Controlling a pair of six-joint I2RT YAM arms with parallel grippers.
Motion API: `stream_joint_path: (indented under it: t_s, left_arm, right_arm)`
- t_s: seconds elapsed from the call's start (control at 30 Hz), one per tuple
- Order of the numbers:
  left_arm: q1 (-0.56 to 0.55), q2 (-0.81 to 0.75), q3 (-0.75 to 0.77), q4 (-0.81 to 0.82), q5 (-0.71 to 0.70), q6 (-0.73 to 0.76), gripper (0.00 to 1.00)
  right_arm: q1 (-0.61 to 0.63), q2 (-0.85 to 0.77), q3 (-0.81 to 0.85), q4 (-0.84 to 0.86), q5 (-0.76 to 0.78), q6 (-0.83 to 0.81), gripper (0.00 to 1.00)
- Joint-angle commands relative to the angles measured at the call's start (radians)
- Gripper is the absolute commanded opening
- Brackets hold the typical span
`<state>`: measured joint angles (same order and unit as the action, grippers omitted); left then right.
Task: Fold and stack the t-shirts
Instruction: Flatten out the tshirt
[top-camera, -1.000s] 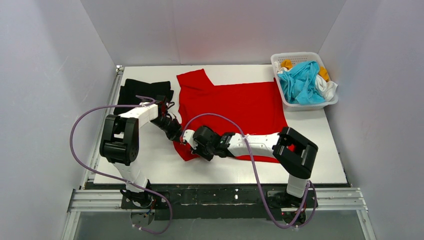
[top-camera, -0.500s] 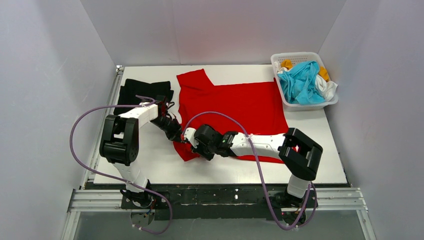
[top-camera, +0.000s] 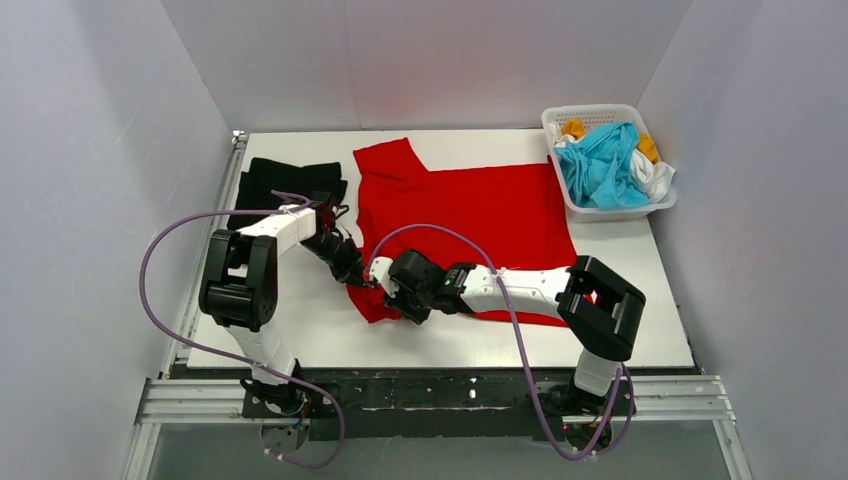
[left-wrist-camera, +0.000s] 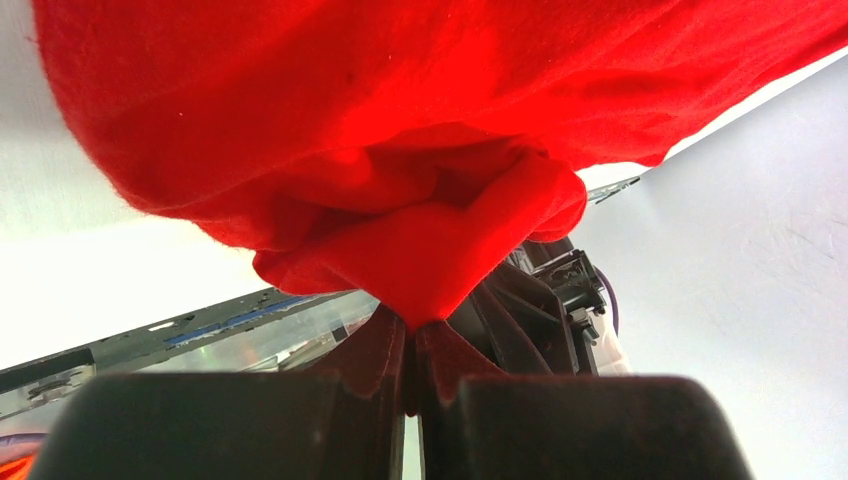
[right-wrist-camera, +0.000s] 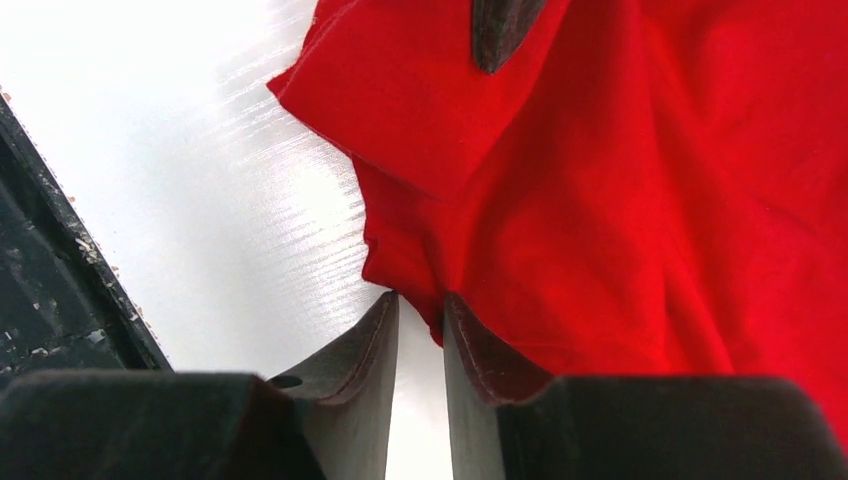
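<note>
Visibly: one red t-shirt (top-camera: 480, 210), one black t-shirt (top-camera: 285, 180).

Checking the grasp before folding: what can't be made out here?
- Top view: right arm covers the bright red cloth t-shirt's near hem.
- Right wrist view: right gripper straddles the hem; grip unclear.
- Top view: crumpled cyan shirt hides what lies deeper in the white plastic lattice basket.

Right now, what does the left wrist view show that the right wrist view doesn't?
Only left wrist: the left fingers pinched shut on a bunched fold of the red t-shirt, with part of the other arm behind it. Only right wrist: the right fingers slightly apart, the shirt's edge between their tips, low over the white table. Both: the red t-shirt and the white table.
</note>
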<state>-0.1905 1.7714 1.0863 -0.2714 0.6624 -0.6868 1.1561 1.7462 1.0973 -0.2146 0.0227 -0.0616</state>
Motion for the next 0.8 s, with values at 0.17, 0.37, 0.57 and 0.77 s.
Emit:
stream_joint_path:
  t_s: [0.17,0.37,0.57,0.77]
  left_arm:
    - [0.007,-0.049,-0.008,-0.140,-0.001,0.015,0.00]
    - [-0.005,-0.143,-0.079,-0.138,-0.013,-0.019,0.00]
    - [-0.070,-0.314,-0.206,-0.180,-0.074,-0.055,0.00]
    - [-0.189,-0.476,-0.334,-0.329,-0.173,-0.092,0.00]
  right_arm:
    - [0.001,-0.020,0.011,-0.015,0.001,0.026,0.01]
    - [0.001,-0.131,-0.055,-0.079,-0.005,0.099,0.01]
    - [0.001,-0.246,-0.131,-0.123,-0.182,0.184,0.02]
    - [0.001,-0.334,-0.216,-0.179,-0.250,0.233,0.03]
